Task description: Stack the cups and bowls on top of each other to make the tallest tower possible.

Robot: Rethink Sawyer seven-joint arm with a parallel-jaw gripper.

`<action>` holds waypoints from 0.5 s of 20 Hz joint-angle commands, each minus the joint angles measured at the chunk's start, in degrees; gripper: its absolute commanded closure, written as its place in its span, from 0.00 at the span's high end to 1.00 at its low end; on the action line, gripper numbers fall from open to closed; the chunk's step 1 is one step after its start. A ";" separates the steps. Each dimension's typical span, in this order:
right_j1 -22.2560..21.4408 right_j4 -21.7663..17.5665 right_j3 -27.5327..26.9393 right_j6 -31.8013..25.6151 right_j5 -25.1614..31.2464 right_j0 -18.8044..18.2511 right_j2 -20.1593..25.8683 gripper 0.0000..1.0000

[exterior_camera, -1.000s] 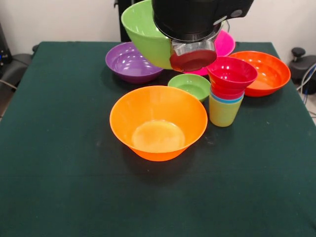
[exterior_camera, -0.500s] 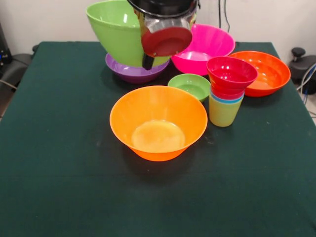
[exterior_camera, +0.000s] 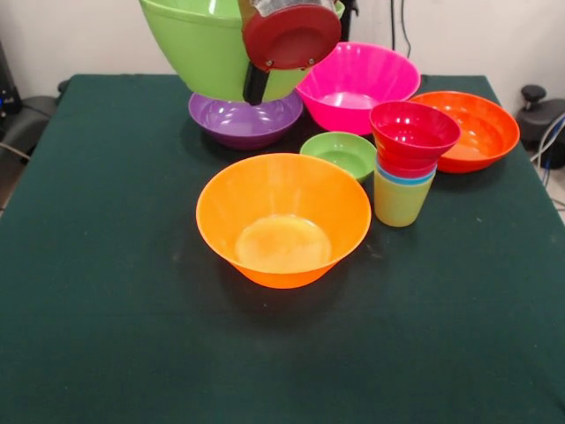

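My gripper (exterior_camera: 257, 81) hangs at the top edge, shut on the rim of the big lime green bowl (exterior_camera: 199, 53). It holds the bowl tilted in the air above the purple bowl (exterior_camera: 245, 121). One black finger (exterior_camera: 256, 87) shows outside the bowl wall. The tower (exterior_camera: 404, 168) stands at the right: the yellow-green cup (exterior_camera: 397, 203) lowest, a blue cup rim (exterior_camera: 406, 178) above it, then red, with the small red bowl (exterior_camera: 413, 132) on top. The big orange bowl (exterior_camera: 282, 216) sits in the middle, upright.
The small green bowl (exterior_camera: 340, 155) sits between the orange bowl and the tower. The pink bowl (exterior_camera: 357, 88) and the red-orange bowl (exterior_camera: 472, 128) stand at the back right. The dark green table (exterior_camera: 106, 291) stretches to the front and left.
My gripper has carried the lime green bowl up and to the picture's left, away from the tower. This uncovered the pink bowl. The other bowls and the tower have not moved.
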 commanded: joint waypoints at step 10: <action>9.51 6.76 -11.18 0.44 11.97 2.20 -1.74 0.00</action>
